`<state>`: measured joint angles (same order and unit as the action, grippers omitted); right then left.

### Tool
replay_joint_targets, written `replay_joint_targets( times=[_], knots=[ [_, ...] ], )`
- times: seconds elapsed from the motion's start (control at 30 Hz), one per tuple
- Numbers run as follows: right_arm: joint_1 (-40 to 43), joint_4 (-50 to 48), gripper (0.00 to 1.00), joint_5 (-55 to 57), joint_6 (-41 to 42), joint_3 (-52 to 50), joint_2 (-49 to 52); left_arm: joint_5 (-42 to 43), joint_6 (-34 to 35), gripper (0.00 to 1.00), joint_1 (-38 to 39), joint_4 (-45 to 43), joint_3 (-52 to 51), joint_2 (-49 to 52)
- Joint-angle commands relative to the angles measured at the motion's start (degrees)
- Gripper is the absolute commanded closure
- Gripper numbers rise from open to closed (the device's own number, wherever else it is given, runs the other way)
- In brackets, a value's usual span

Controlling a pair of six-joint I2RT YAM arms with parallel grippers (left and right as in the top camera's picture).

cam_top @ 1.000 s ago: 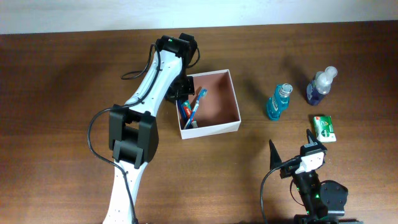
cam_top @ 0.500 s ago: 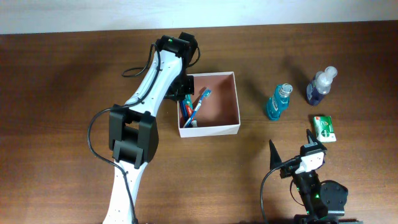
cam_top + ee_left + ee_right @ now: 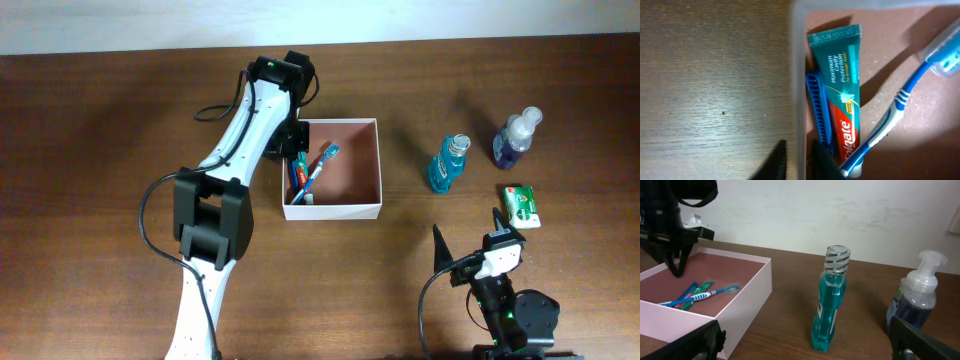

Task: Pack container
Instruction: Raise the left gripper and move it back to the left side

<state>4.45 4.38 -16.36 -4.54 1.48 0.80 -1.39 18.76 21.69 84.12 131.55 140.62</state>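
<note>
Wooden table (image 3: 100,150) — container (image 3: 330,211), mouthwash (image 3: 447,165), pump bottle (image 3: 515,138), green packet (image 3: 520,205) on it.

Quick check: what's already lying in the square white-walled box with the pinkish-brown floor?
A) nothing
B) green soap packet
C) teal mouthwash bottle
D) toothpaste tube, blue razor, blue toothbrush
D: the teal-and-red toothpaste tube, blue razor and blue-and-white toothbrush lie on the floor of the white-walled box.

Soft even light; blurred container (image 3: 799,75) wall.
</note>
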Motion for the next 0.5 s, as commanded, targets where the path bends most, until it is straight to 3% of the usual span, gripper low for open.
replay_joint_targets(
  times=[0.0,0.47],
  knots=[
    [-0.2,-0.1,0.02,0.5,0.3,-0.6,-0.4,-1.4,-0.9,0.79,-0.6,-0.1,-0.3,-1.4],
    [-0.2,-0.1,0.02,0.5,0.3,-0.6,-0.4,0.5,-1.9,0.7,-0.6,1.7,5.6,-1.5]
  ],
)
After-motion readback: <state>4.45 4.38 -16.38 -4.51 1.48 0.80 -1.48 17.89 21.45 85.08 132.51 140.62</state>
